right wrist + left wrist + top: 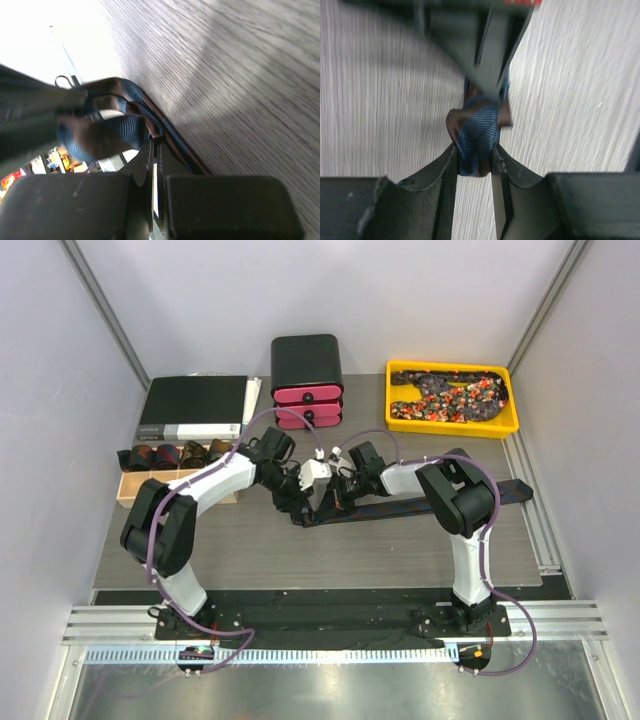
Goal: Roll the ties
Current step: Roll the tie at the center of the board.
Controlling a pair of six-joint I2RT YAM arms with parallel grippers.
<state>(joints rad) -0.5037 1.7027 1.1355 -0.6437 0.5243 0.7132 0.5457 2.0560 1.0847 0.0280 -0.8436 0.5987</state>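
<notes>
A long navy tie (395, 508) lies across the middle of the table, its left end lifted between both grippers. My left gripper (296, 504) is part open around a folded loop of this tie (477, 127); the fabric is between its fingers (445, 170). The left gripper (475, 150) faces the right one, which shows blurred above the loop. My right gripper (330, 502) pinches the tie's edge at its tips (156, 144), beside the navy coil (120, 135). More speckled ties (450, 395) fill a yellow tray (452, 430).
A wooden box (135, 490) at the left holds several rolled ties (170, 454). Behind it lies a black binder (195, 405). A black and pink case (307, 375) stands at the back centre. Grey walls close in both sides.
</notes>
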